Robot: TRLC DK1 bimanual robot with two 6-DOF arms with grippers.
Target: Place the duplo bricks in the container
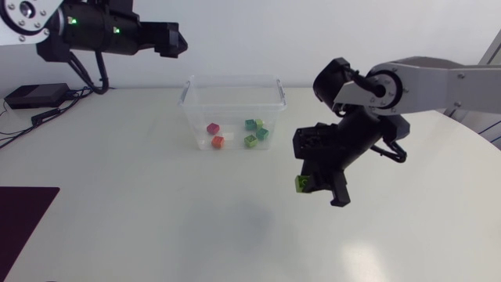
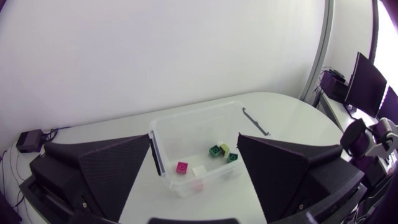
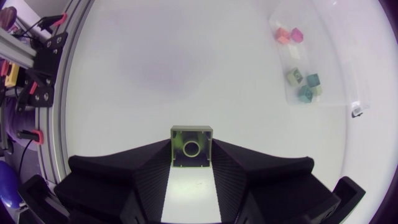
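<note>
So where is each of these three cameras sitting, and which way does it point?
Head view: fixed above the table, looking down; both arms show, left fingers and right fingers either side of the container.
Left wrist view: on the left arm's last link, looking down between the open left fingers at the container.
Right wrist view: on the right arm's last link, looking down at the table; the right fingers clamp a green brick.
Shared: all three show the container with bricks inside.
</note>
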